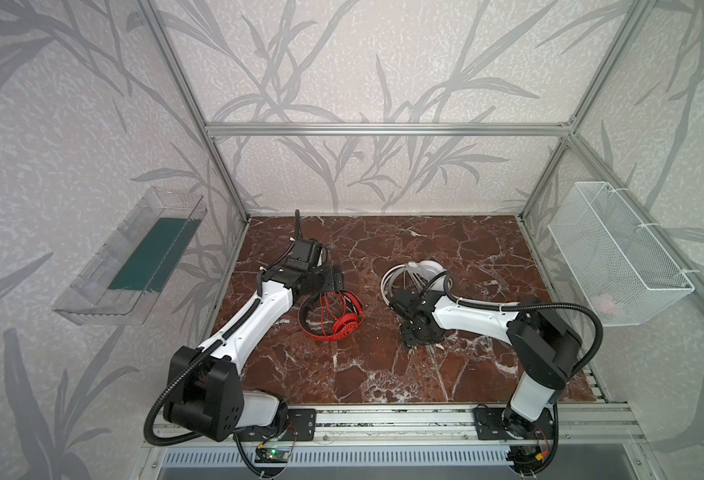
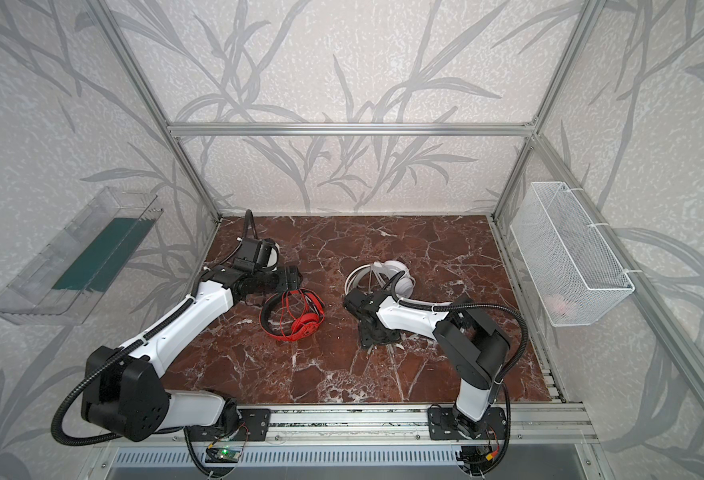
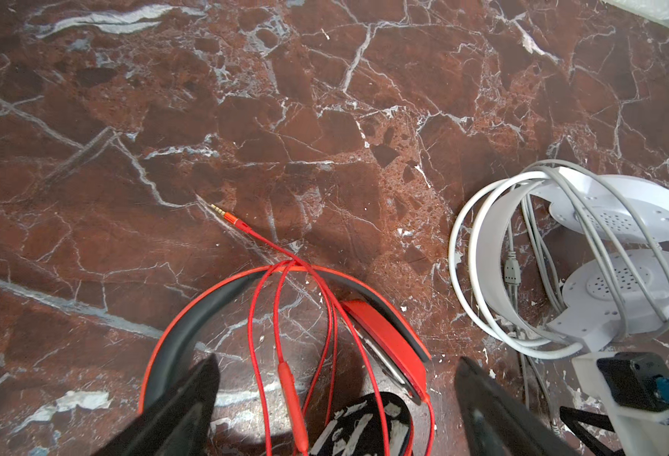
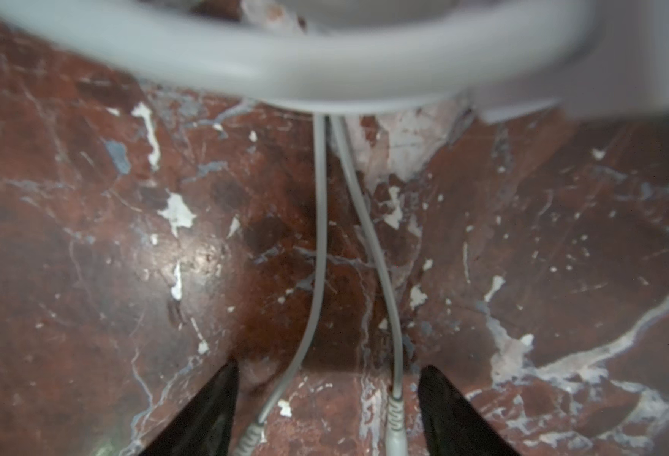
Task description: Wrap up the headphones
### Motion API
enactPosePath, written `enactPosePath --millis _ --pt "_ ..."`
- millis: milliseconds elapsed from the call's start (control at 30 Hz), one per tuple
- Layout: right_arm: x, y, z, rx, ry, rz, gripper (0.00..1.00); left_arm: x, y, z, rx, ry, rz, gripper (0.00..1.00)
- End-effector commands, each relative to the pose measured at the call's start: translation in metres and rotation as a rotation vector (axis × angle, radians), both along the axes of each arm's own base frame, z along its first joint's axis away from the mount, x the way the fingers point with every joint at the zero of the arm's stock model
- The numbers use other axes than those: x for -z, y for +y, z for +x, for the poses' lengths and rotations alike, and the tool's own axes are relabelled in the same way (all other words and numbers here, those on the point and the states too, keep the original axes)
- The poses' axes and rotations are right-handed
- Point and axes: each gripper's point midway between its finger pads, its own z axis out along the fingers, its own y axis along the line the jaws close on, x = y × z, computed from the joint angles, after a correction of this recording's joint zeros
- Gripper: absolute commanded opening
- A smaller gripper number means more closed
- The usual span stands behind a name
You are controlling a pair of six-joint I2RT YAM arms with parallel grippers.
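Both headphones lie mid-table on the marble table (image 1: 383, 374); both jaws stand wide.
The left gripper (image 3: 336, 360) hovers over the red headphones (image 1: 333, 311). The right gripper (image 4: 327, 367) straddles the cable of the white headphones (image 1: 425, 270). The wire basket (image 1: 616, 266) holds a blurry pink thing (image 1: 605, 305), and the clear tray (image 1: 92, 282) holds a green mat (image 1: 150, 257).

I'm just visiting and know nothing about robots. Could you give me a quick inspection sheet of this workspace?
Surface: red-brown marble-look tabletop with white veins and chips.
Job's things: red headphones and white headphones, lying apart.
Clutter: nothing seen.
Grippers: left gripper over the red pair, jaws open, empty; right gripper, jaws open, astride two grey cable ends.
Cables: red cable looped over its headband, plug loose on the surface; grey cable wound around the white pair.
Surroundings: clear tray on the left wall, wire basket on the right.
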Motion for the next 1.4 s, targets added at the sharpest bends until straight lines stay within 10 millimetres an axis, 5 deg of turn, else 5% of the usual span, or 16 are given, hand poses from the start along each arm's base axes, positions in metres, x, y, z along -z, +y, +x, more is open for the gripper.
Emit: enactPosePath --millis 0,200,467,800,1033,1367 --pt "0.011 -0.021 -0.023 0.009 0.086 -0.074 0.63 -0.004 0.002 -0.003 0.005 -0.016 -0.013 0.93" --pt "0.016 -0.028 -0.045 -0.014 0.170 -0.063 0.39 -0.005 0.002 -0.004 0.011 -0.019 -0.024 0.93" --pt "0.015 -0.040 -0.046 -0.060 0.191 -0.133 0.35 -0.001 -0.001 -0.003 0.023 -0.007 -0.033 0.93" --pt "-0.032 -0.025 -0.019 -0.174 0.050 -0.077 0.64 0.000 -0.015 0.002 0.065 -0.003 -0.086 0.93" --pt "-0.053 -0.020 -0.014 -0.215 -0.038 -0.007 0.73 0.004 -0.016 0.002 0.071 0.008 -0.091 0.93" --pt "-0.028 -0.023 0.001 -0.257 0.025 -0.005 0.74 0.009 -0.018 0.003 0.077 0.026 -0.093 0.93"
